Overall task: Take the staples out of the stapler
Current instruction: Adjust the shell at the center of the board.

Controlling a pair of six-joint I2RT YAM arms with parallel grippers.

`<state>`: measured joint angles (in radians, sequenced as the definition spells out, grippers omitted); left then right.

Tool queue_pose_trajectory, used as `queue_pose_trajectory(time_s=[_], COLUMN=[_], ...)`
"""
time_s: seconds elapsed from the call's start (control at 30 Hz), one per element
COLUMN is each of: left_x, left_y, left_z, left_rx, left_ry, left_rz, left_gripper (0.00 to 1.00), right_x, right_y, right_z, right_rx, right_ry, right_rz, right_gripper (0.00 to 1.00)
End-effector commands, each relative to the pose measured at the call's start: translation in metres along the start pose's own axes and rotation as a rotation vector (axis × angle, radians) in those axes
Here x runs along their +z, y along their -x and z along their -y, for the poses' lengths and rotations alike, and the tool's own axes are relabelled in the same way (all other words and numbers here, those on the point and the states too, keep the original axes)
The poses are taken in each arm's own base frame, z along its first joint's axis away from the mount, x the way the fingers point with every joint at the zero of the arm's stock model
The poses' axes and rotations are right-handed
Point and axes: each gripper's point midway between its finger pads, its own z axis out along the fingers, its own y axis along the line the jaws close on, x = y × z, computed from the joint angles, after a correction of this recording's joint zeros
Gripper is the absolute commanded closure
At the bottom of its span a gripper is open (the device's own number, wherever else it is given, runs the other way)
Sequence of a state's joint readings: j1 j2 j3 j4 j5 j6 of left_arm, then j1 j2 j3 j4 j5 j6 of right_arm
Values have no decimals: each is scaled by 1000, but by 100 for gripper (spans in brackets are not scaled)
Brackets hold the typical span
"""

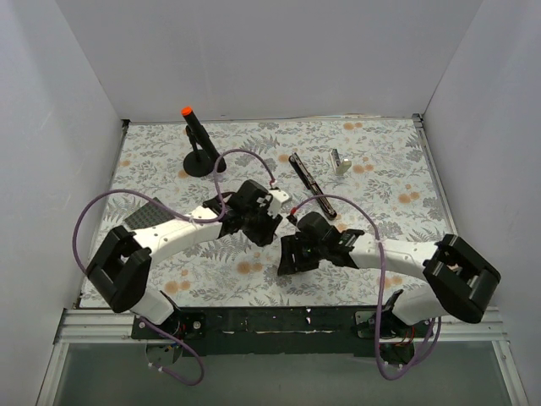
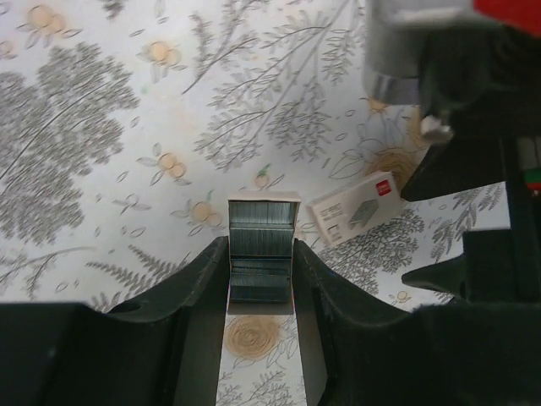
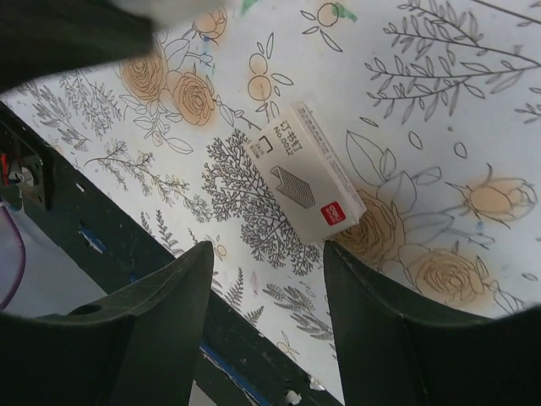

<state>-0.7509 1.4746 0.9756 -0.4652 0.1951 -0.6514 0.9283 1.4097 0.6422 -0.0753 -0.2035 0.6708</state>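
The stapler (image 1: 311, 182), a slim black bar, lies on the floral mat behind both arms, and neither gripper touches it. My left gripper (image 2: 260, 247) is shut on a small open tray of staples (image 2: 262, 222), one finger against each side wall. The tray's far end sticks out past the fingertips well above the mat. A white staple box (image 2: 355, 207) lies right of the tray. My right gripper (image 3: 269, 249) stands open above the mat with nothing between its fingers. That same staple box (image 3: 304, 178) lies just beyond its fingertips. In the top view both grippers (image 1: 269, 227) (image 1: 292, 254) hang close together mid-table.
A black stand with an orange-tipped rod (image 1: 199, 144) stands at the back left. A small silver-white piece (image 1: 341, 161) sits right of the stapler. The table's dark front edge (image 3: 127, 245) runs just under the right gripper. The right arm's body (image 2: 490, 169) crowds the left gripper's right side.
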Motion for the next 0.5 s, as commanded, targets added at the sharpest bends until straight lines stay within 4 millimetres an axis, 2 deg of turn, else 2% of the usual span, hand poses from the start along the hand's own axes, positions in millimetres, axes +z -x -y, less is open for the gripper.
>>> queue_pose_trajectory(time_s=[0.0, 0.03, 0.07, 0.17, 0.2, 0.23, 0.3, 0.33, 0.37, 0.43, 0.47], left_x=[16, 21, 30, 38, 45, 47, 57, 59, 63, 78, 82], left_y=[27, 28, 25, 40, 39, 50, 53, 62, 66, 62, 67], left_z=[26, 26, 28, 36, 39, 44, 55, 59, 68, 74, 81], left_rx=[121, 121, 123, 124, 87, 69, 32, -19, -34, -92, -95], left_ry=[-66, -70, -76, -74, -74, -79, -91, -85, -94, -86, -77], left_rz=[30, 21, -2, 7, -7, 10, 6, 23, 31, 3, 2], left_gripper=[76, 76, 76, 76, 76, 76, 76, 76, 76, 75, 75], right_x=[-24, -27, -41, -61, -66, -72, -89, -95, -105, -116, -121], right_y=[16, 3, 7, 3, 3, 0, 7, 11, 17, 25, 28], right_z=[-2, 13, 8, 21, 26, 40, 43, 49, 46, 50, 50], right_rx=[10, 17, 10, 48, 86, 118, 150, 166, 164, 168, 167], right_ry=[-25, -57, -32, -65, -89, -157, -169, -197, -177, -204, -207], right_rz=[136, 130, 183, 265, 285, 304, 382, 426, 477, 534, 554], right_gripper=[36, 35, 35, 33, 32, 32, 31, 30, 30, 29, 29])
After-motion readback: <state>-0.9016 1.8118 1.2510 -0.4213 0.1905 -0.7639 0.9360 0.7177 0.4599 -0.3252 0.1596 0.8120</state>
